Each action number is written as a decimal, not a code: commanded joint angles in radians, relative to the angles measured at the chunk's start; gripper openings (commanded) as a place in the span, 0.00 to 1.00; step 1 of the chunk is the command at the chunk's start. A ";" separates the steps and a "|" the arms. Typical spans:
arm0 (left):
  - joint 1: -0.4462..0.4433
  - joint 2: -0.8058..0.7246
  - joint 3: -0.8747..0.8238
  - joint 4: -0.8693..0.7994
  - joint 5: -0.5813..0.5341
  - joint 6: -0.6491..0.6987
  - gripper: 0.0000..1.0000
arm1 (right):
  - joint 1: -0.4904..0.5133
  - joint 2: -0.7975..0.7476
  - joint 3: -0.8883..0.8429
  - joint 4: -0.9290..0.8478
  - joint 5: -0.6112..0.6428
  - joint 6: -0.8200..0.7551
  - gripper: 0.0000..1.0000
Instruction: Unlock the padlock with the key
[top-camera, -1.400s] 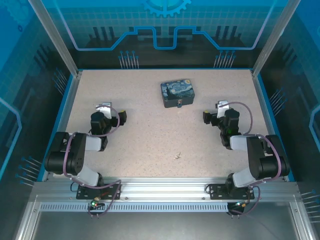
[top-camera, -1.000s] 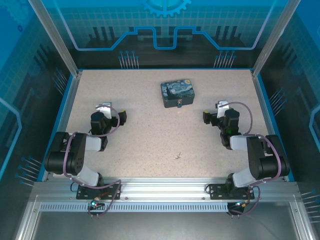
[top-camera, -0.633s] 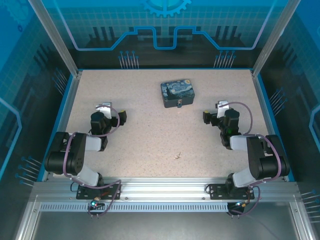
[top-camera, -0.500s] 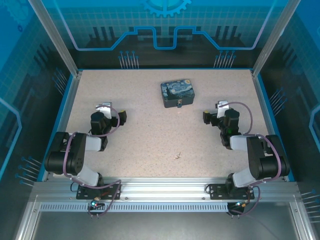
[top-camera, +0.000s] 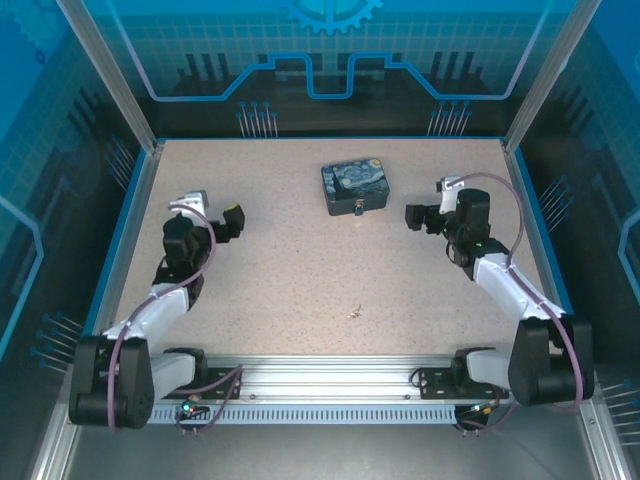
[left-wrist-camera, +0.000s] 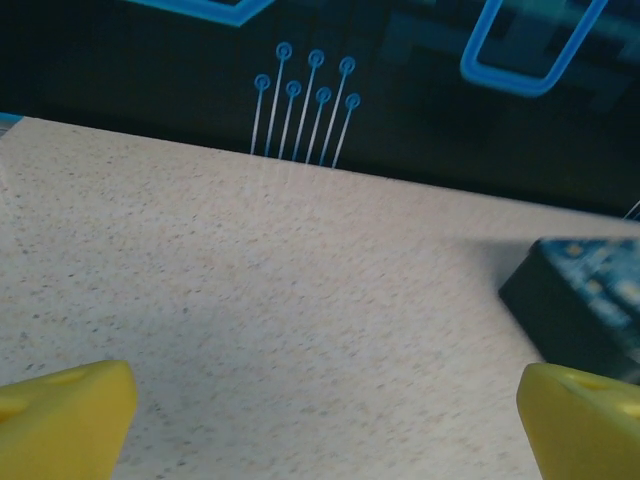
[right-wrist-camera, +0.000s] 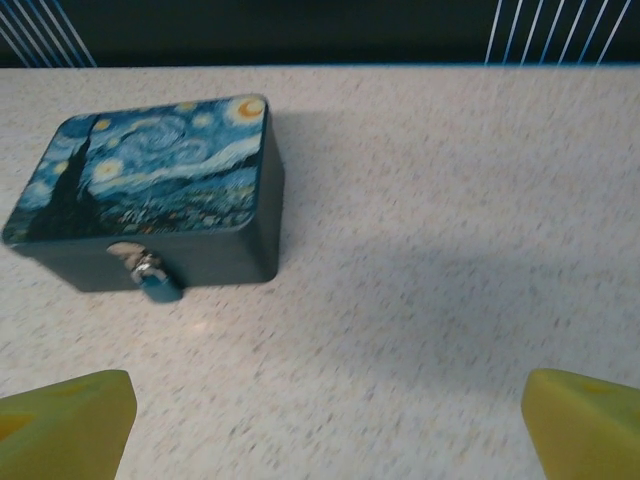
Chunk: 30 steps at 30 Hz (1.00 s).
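Teal padlock (right-wrist-camera: 158, 285) on tin (right-wrist-camera: 150, 180) front, key (top-camera: 354, 312) lying apart

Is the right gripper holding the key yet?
No, the key lies loose on the table, well apart from the open right gripper.

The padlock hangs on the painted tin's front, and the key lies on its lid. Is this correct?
No. The padlock does hang on the front of the tin, but the key lies on the table, well apart from it; the top external view shows this.

High rear overview, two low forward wrist views; tin (top-camera: 358, 186) probably common.
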<state>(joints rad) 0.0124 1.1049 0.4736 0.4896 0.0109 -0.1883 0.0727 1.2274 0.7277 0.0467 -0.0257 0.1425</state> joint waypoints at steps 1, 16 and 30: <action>0.009 -0.053 0.081 -0.239 0.105 -0.182 0.99 | 0.027 -0.054 0.019 -0.233 -0.027 0.102 1.00; -0.210 0.209 0.304 -0.332 0.303 -0.408 0.99 | 0.026 0.142 0.144 -0.134 -0.301 0.250 1.00; -0.295 0.811 0.774 -0.275 0.345 -0.490 0.93 | 0.018 0.728 0.547 0.050 -0.379 0.412 1.00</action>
<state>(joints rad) -0.2573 1.8626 1.1648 0.2173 0.3214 -0.6567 0.0956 1.9026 1.2179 0.0517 -0.3611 0.4999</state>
